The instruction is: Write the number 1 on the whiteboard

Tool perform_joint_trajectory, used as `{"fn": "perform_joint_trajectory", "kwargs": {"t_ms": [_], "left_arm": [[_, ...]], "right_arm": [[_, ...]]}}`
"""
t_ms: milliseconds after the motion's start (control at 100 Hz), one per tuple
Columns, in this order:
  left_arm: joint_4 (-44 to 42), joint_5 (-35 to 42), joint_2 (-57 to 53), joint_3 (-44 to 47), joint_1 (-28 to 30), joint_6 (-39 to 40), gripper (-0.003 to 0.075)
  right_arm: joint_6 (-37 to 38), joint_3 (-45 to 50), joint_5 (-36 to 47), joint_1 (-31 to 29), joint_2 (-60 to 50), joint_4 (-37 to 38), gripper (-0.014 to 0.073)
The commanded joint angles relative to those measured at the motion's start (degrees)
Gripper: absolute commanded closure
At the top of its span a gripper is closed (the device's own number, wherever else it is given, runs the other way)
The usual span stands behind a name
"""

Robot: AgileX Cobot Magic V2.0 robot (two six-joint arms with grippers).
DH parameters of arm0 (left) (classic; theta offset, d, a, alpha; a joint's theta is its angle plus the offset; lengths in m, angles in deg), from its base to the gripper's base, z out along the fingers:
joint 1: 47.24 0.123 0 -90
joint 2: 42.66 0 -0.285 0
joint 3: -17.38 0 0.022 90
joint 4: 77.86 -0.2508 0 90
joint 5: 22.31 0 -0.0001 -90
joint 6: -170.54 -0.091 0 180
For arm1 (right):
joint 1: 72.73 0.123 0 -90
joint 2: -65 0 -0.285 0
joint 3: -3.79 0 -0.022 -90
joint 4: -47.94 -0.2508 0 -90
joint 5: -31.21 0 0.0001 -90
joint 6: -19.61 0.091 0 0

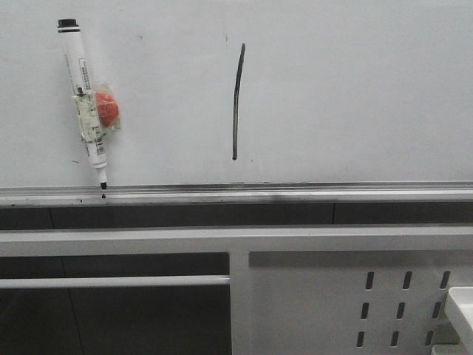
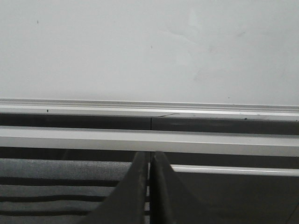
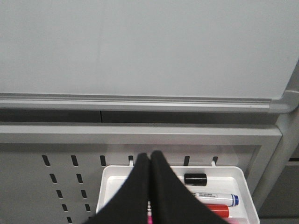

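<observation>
The number 1 [image 1: 236,102] stands finished on the whiteboard [image 1: 355,89], just above its silver ledge [image 1: 295,191]. A white marker pen [image 1: 87,103] clings to the board beside the stroke, tip at the ledge, apparently parked. Left gripper [image 2: 150,186] and right gripper [image 3: 150,186] hang below the ledge, fingers clenched, empty.

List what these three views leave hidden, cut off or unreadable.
- Front view: the label print on the marker pen is too small to read.
- Front view: the white tray is cut off by the right edge.
- Right wrist view: the shut right gripper covers part of the tray's contents.
- Neither wrist view shows the number 1.
</observation>
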Motion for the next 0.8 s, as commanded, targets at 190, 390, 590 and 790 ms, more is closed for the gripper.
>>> {"fn": "perform_joint_trajectory", "kwargs": {"t_ms": [190, 390, 590, 790], "left_arm": [[-0.01, 3.08, -1.32, 1.92, -0.35, 0.16, 0.0740], [-0.01, 3.08, -1.32, 1.92, -0.35, 0.16, 0.0740], [-0.01, 3.08, -1.32, 1.92, -0.35, 0.16, 0.0740], [-0.01, 3.08, -1.32, 1.92, -0.35, 0.16, 0.0740]], "right_arm": [[-0.41, 0.72, 0.89, -2.04, -1.14, 0.00, 0.0663], [-0.41, 0.72, 0.77, -2.04, -1.14, 0.00, 0.0663], [-0.41, 0.72, 0.77, -2.04, -1.14, 0.00, 0.0663], [-0.41, 0.72, 0.77, -2.04, -1.14, 0.00, 0.0663]]}}
